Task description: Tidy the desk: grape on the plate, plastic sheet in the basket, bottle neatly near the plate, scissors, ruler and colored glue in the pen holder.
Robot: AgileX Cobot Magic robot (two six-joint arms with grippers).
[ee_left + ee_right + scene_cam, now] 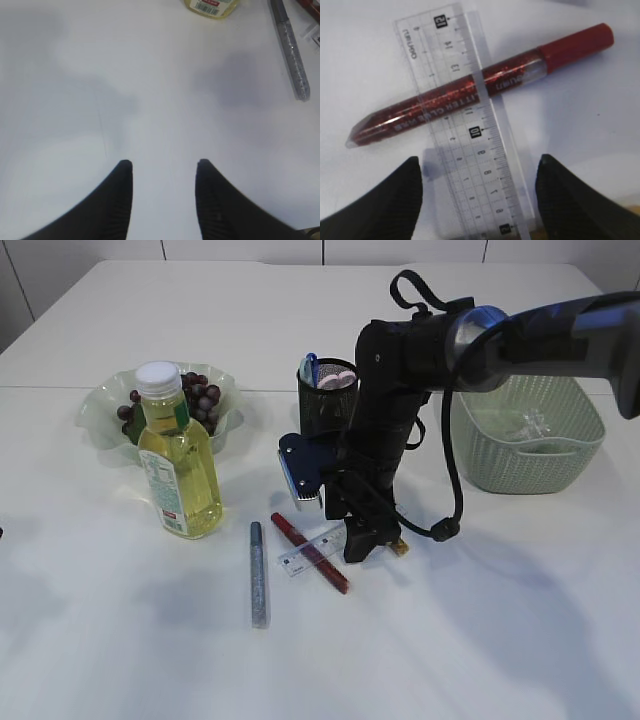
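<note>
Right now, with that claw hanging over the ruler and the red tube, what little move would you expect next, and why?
Probably lower and close the right gripper on the clear ruler. Its fingers stand open on either side of the ruler, nothing held yet, but the red glitter glue lies across the ruler, so it may shift.

Right arm hides part of the ruler (305, 552) and pen holder (322, 405)

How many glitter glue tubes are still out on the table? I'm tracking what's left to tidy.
3: a red glue tube lying across the clear ruler under the right gripper, a silver glue tube left of it, and a gold one partly hidden under the gripper. More may be hidden.
</note>
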